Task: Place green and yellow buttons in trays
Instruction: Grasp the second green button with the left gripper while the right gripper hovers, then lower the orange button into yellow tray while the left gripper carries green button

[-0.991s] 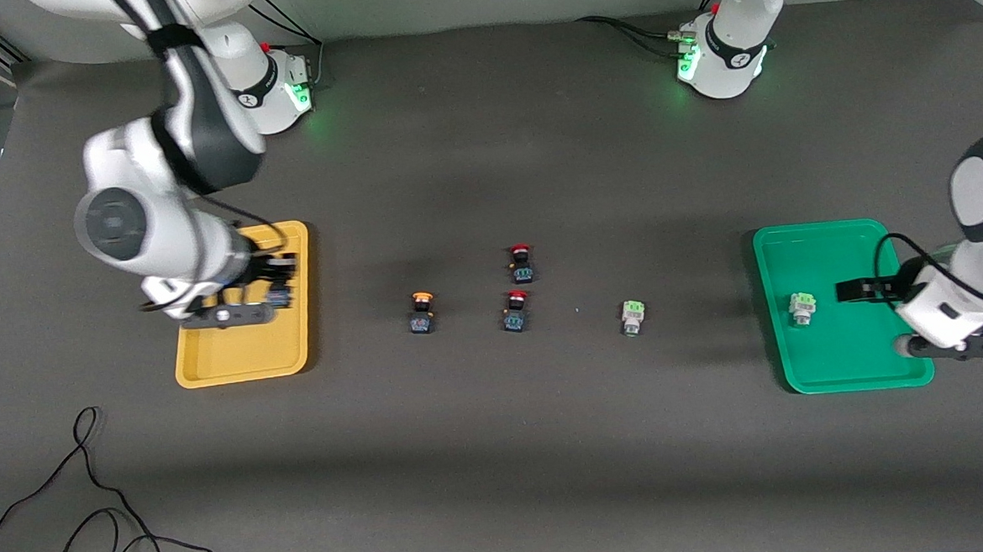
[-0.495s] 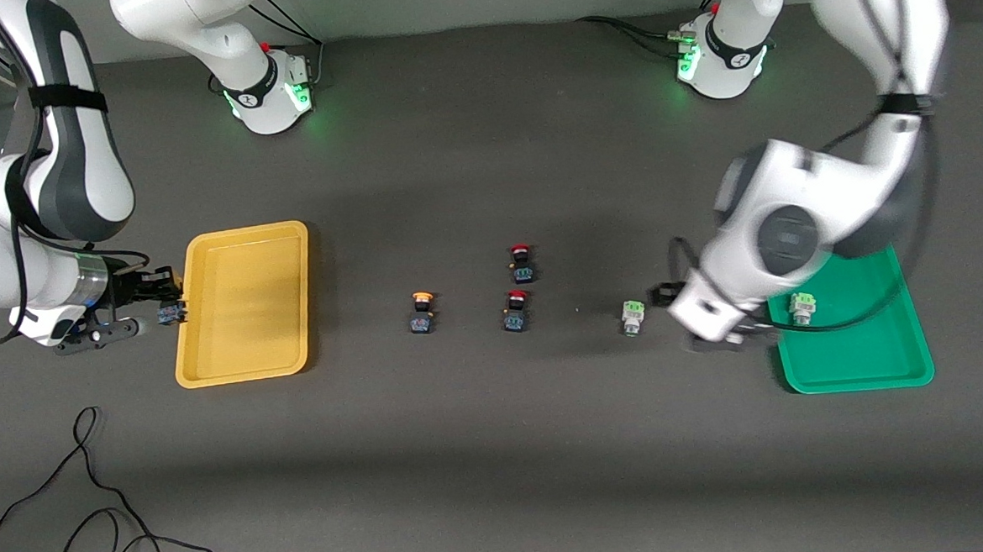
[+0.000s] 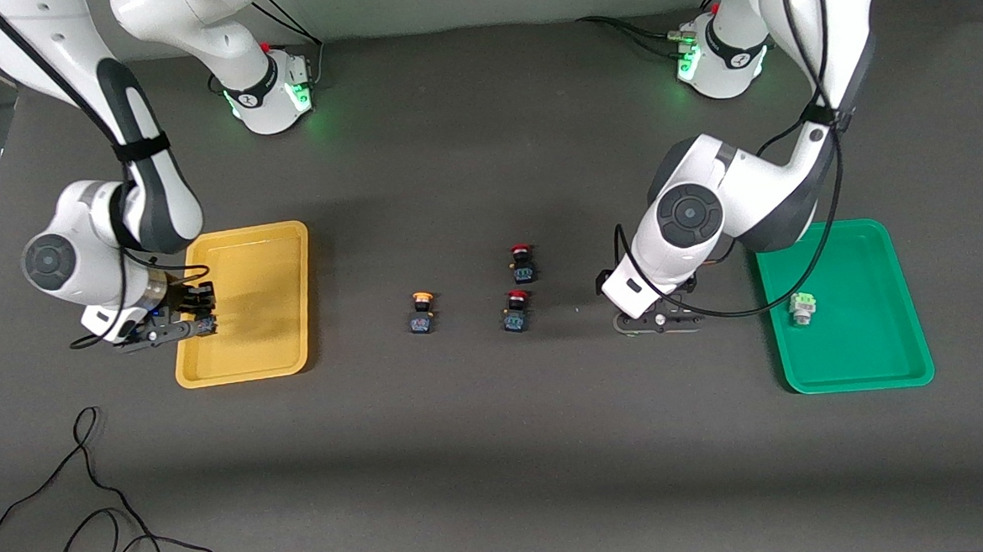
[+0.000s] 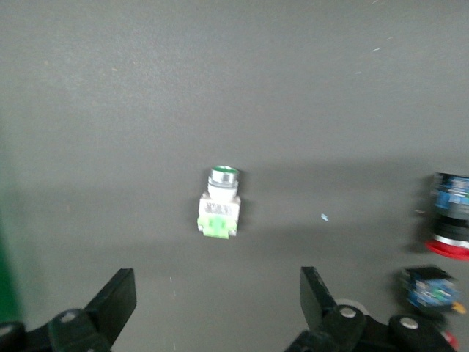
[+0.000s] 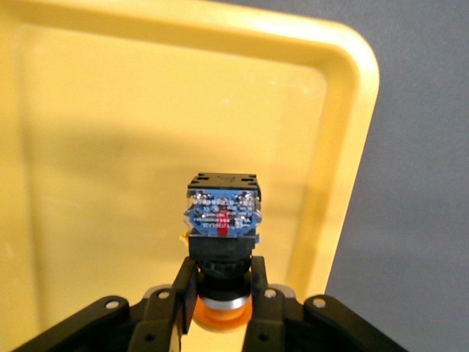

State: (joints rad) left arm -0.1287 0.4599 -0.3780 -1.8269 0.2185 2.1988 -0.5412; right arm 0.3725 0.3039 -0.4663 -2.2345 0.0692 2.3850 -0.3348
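Yellow plastic fills my right wrist view — the yellow tray [image 5: 344,88] lies under my right gripper [image 5: 220,293], which is clamped on a yellow-capped button [image 5: 221,220] by its neck, held level, cap to one side and the black-and-blue body to the other. I hold it that way so it can land on the tray floor when I let go. From the front camera, that gripper [image 3: 195,312] hangs over the tray's edge at the right arm's end of the table, so I judge it should move further over the tray before release.

My left gripper [image 4: 212,315] hangs with fingers spread wide and nothing between them, above a green-capped button [image 4: 218,205] that lies on its side on the bare mat. The wide spread is there to straddle it. In the front view my left arm hides that button; the gripper [image 3: 658,318] sits beside the green tray [image 3: 900,372], toward the yellow tray from it.

Another green-capped button [image 3: 802,306] already rests in the green tray. A second yellow-capped button [image 3: 422,312] stands on the mat between the trays, with two red-capped buttons [image 3: 520,262] just beside it toward the green tray — those I leave alone.
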